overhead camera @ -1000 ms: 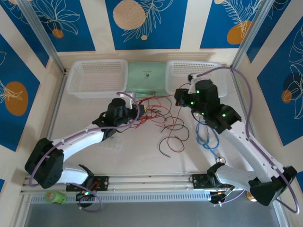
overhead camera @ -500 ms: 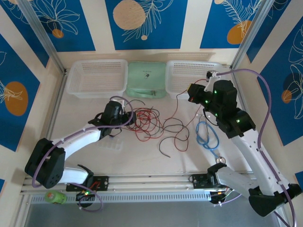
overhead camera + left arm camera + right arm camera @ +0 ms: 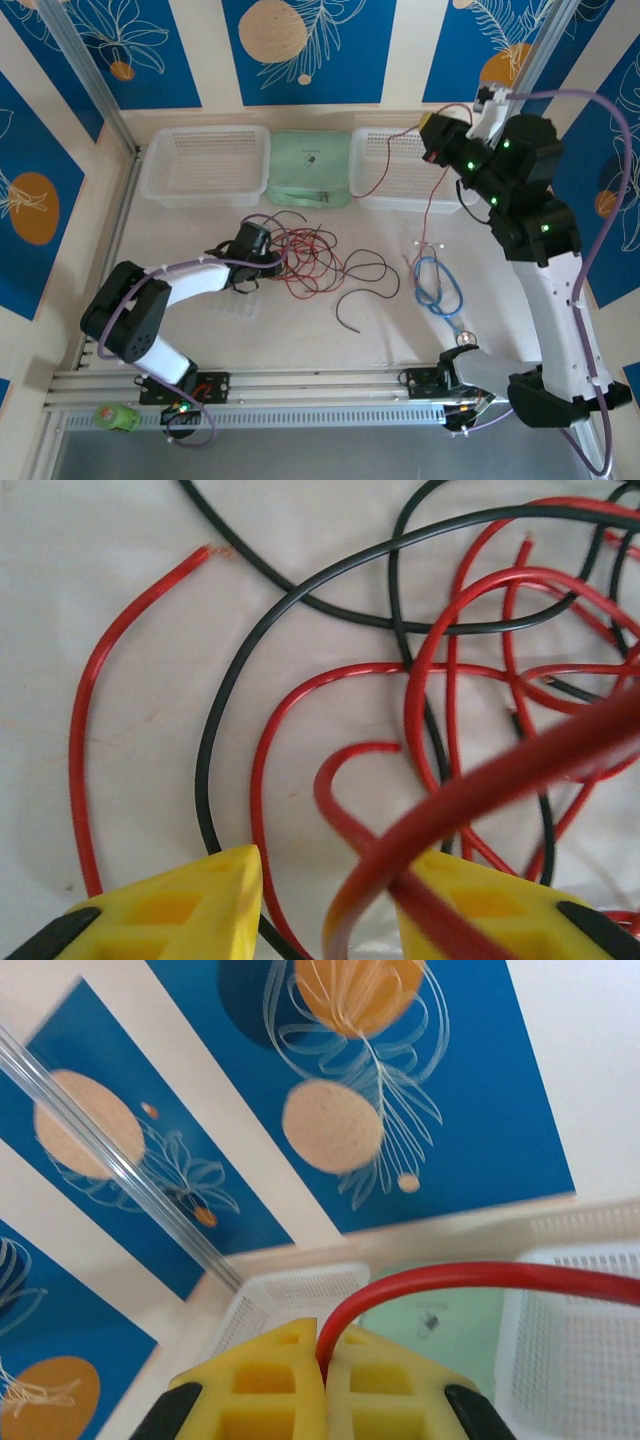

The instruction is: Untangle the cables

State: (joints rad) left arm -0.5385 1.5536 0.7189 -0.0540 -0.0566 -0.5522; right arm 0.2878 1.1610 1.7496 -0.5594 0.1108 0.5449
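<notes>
Red and black cables (image 3: pixel 310 255) lie in a loose curly heap in the middle of the bench (image 3: pixel 300 330). One red cable (image 3: pixel 480 1278) hangs clear of the heap. The right end effector (image 3: pixel 322 1370), held high over a white basket (image 3: pixel 400 190), pinches it tight. The left end effector (image 3: pixel 320 910) sits low at the heap, fingers partly apart, loops between them.
</notes>
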